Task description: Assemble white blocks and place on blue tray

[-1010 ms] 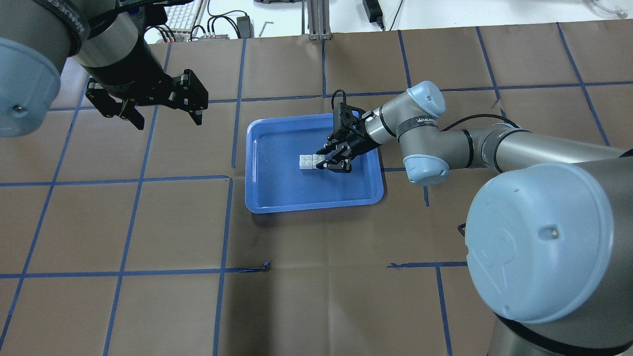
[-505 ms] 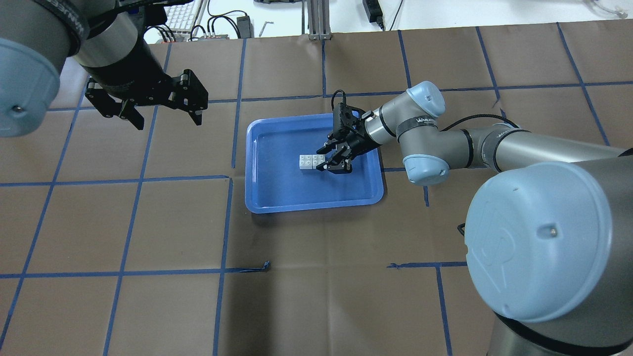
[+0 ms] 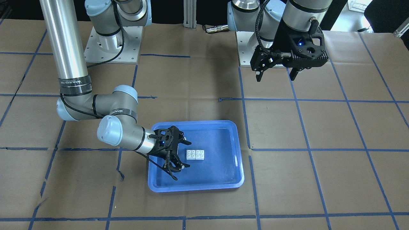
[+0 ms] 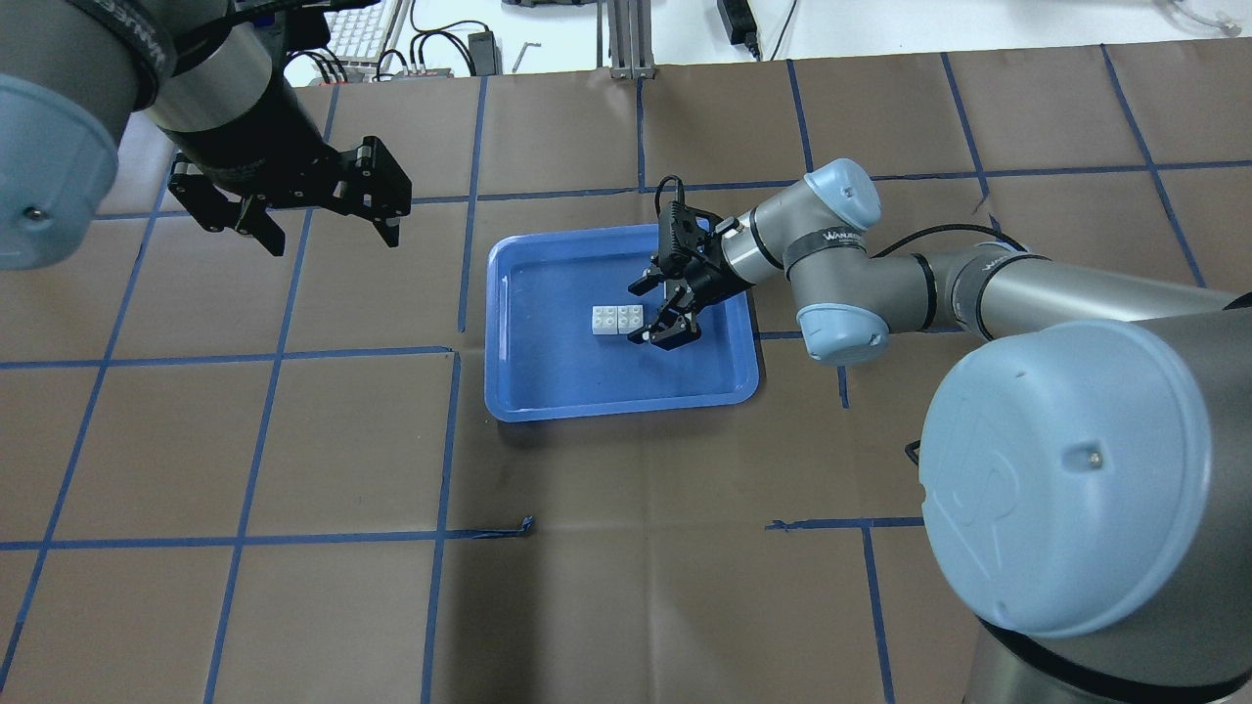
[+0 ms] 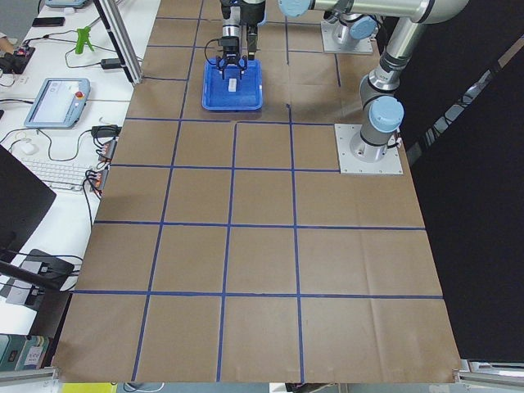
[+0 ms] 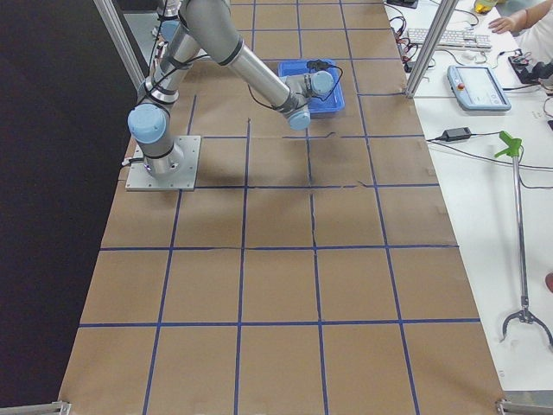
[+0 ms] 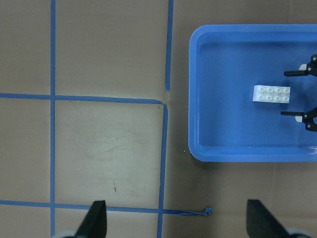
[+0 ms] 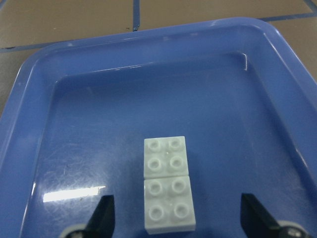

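Note:
The two white blocks (image 4: 616, 320) lie joined side by side, studs up, on the floor of the blue tray (image 4: 548, 396). They also show in the front view (image 3: 196, 154), the left wrist view (image 7: 271, 93) and the right wrist view (image 8: 167, 183). My right gripper (image 4: 636, 314) is open, low in the tray. Its fingers (image 8: 255, 215) stand either side of the nearer block without touching it. My left gripper (image 4: 333, 240) is open and empty, raised over the table to the left of the tray (image 7: 223, 144).
Brown paper with a blue tape grid covers the table. A keyboard and cables (image 4: 362, 34) and an aluminium post (image 4: 626, 39) sit beyond its far edge. Both arm bases (image 3: 111, 48) stand at the robot's side. A loose tape scrap (image 4: 525, 528) lies in front of the tray.
My right gripper has opened and let go of the white blocks, which stay put in the tray. The left arm has not moved.

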{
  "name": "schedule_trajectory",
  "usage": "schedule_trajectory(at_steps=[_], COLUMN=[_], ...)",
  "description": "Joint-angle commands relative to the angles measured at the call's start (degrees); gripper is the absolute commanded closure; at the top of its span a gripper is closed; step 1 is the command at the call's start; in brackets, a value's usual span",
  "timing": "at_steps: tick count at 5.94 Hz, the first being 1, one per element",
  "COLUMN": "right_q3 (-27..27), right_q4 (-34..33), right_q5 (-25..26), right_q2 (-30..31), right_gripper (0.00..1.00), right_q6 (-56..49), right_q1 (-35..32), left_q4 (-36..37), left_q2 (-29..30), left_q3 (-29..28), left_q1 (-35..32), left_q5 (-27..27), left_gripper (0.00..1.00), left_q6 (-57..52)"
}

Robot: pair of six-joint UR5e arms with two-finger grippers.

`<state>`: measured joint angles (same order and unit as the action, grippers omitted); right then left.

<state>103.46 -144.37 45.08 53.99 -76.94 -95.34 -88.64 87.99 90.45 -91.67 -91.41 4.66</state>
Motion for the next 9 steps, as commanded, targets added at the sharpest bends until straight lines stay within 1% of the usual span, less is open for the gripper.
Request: schedule_trajectory(at_steps=[1, 2, 3, 4, 5, 6, 7, 9], right_q3=[-1.85, -2.21, -3.17, -5.00, -7.55, -9.49, -10.90, -14.24], right_q4=[0.67, 2.85, 5.74, 10.99, 17.57, 21.46, 26.11, 35.17], right_q5=[4.37, 5.88, 9.64, 13.33, 18.59, 25.60, 30.28, 35.14], right_q2=[1.98, 3.39, 5.31, 7.86, 10.32, 12.87, 15.07, 18.24], right_gripper=[0.00, 0.00, 0.00, 0.00, 0.00, 0.00, 0.00, 0.00], right_q6=[3.02, 3.63, 4.59, 4.60, 6.00, 12.80, 19.83, 33.10], right_q1=[0.07, 0.07, 0.16, 0.68, 0.77, 0.77, 0.77, 0.77], left_q4=[-0.04, 0.05, -0.04, -0.04, -0.04, 0.05, 0.05, 0.22], left_q2=[-0.01, -0.01, -0.01, -0.01, -0.01, 0.08, 0.08, 0.08], left_q3=[-0.01, -0.01, -0.01, -0.01, -0.01, -0.01, -0.01, 0.08], left_q1=[0.00, 0.00, 0.00, 0.00, 0.00, 0.00, 0.09, 0.00], left_q5=[-0.18, -0.26, -0.26, -0.35, -0.35, -0.35, -0.35, -0.35], left_gripper=[0.00, 0.00, 0.00, 0.00, 0.00, 0.00, 0.00, 0.00], left_q6=[0.00, 0.00, 0.00, 0.00, 0.00, 0.00, 0.00, 0.00])
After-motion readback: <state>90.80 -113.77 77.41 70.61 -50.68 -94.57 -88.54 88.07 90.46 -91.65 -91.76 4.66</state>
